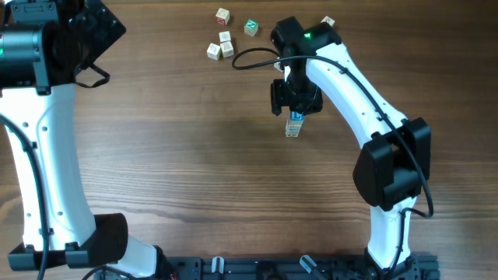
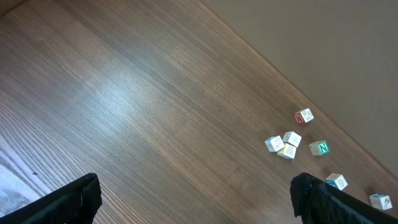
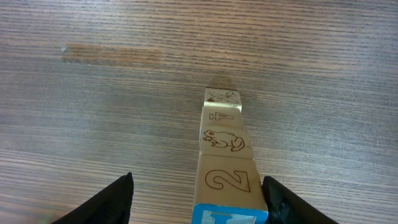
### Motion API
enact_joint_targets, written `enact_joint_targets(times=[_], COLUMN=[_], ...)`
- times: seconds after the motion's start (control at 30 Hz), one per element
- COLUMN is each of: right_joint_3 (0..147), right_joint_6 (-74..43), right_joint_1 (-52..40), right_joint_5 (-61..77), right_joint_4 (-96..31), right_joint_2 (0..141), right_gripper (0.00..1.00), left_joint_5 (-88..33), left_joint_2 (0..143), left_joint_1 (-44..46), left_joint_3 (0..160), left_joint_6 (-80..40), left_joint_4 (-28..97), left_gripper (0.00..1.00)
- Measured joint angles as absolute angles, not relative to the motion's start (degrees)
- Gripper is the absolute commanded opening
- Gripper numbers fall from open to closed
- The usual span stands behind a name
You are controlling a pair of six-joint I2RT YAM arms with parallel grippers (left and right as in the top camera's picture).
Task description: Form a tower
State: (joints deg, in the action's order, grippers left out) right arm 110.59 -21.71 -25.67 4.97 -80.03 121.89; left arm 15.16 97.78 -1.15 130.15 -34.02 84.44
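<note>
The tower [image 1: 293,124] stands near the table's middle, a narrow stack of several pale wooden cubes. In the right wrist view the tower [image 3: 225,155] shows burnt-in pictures and a "2" on its side, with a blue-printed face on the top cube [image 3: 229,218]. My right gripper [image 1: 296,99] hangs over the stack. The right gripper [image 3: 198,182] is open around the top cube: its right finger [image 3: 280,199] sits close against the cube, while its left finger [image 3: 112,199] stands well apart. My left gripper [image 2: 196,199] is open over bare wood at the far left.
Loose cubes lie at the back of the table: a red-printed one [image 1: 223,15], a green-printed one [image 1: 250,28], a small cluster [image 1: 220,48] and one [image 1: 327,22] beside the right arm. The left arm [image 1: 47,155] runs along the left edge.
</note>
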Motion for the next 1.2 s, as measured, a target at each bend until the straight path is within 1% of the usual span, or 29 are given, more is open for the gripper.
enact_joint_targets(times=[0.07, 0.1, 0.23, 0.43, 0.47, 0.63, 0.8, 0.9, 0.97, 1.03, 1.07, 1.1, 1.17, 1.2], right_joint_3=[110.59, 110.59, 110.59, 110.59, 110.59, 110.59, 112.38, 113.1, 113.49, 114.39, 114.54, 114.54, 114.54, 114.54], right_joint_6=[-21.71, -21.71, -21.37, -22.9, -23.09, -23.53, -23.53, -23.53, -23.53, -23.51, -22.87, -22.39, -21.23, -20.78], right_joint_1=[-25.67, -25.67, -25.67, -25.67, -25.67, -25.52, -23.4, -23.31, -23.31, -23.31, -23.31, -23.44, -24.25, -24.93], right_joint_5=[4.97, 4.97, 5.13, 4.51, 4.45, 4.25, 3.77, 3.09, 2.94, 3.62, 4.62, 5.76, 7.75, 8.16], right_joint_4=[-80.03, -80.05, -80.12, -80.64, -80.64, -80.42, -80.93, -80.58, -79.46, -78.5, -78.11, -77.73, -77.38, -77.41], right_joint_2=[121.89, 121.89, 121.89, 121.89, 121.89, 121.89, 121.82, 118.93, 114.45, 110.91, 110.52, 110.5, 110.54, 110.54], right_gripper=[0.66, 0.68, 0.87, 0.93, 0.99, 1.0, 1.0, 0.99, 0.91, 0.69, 0.6, 0.47, 0.27, 0.21], left_joint_5=[15.16, 15.14, 15.16, 15.16, 15.16, 15.14, 15.16, 15.16, 15.16, 15.16, 15.16, 15.16, 15.16, 15.16], left_joint_2=[97.78, 97.78, 97.78, 97.78, 97.78, 97.78, 97.78, 97.78, 97.78, 97.78, 97.78, 97.78, 97.78, 97.78], left_joint_1=[-1.15, -1.15, -1.15, -1.15, -1.15, -1.15, -1.15, -1.15, -1.15, -1.15, -1.15, -1.15, -1.15, -1.15], left_joint_3=[130.15, 130.15, 130.15, 130.15, 130.15, 130.15, 130.15, 130.15, 130.15, 130.15, 130.15, 130.15, 130.15, 130.15], left_joint_6=[-34.02, -34.02, -34.02, -34.02, -34.02, -34.02, -34.02, -34.02, -34.02, -34.02, -34.02, -34.02, -34.02, -34.02], left_joint_4=[84.44, 84.44, 84.44, 84.44, 84.44, 84.44, 84.42, 84.44, 84.44, 84.44, 84.44, 84.44, 84.42, 84.44], left_gripper=[1.0, 1.0, 1.0, 1.0, 1.0, 1.0, 1.0, 1.0, 1.0, 1.0, 1.0, 1.0, 1.0, 1.0])
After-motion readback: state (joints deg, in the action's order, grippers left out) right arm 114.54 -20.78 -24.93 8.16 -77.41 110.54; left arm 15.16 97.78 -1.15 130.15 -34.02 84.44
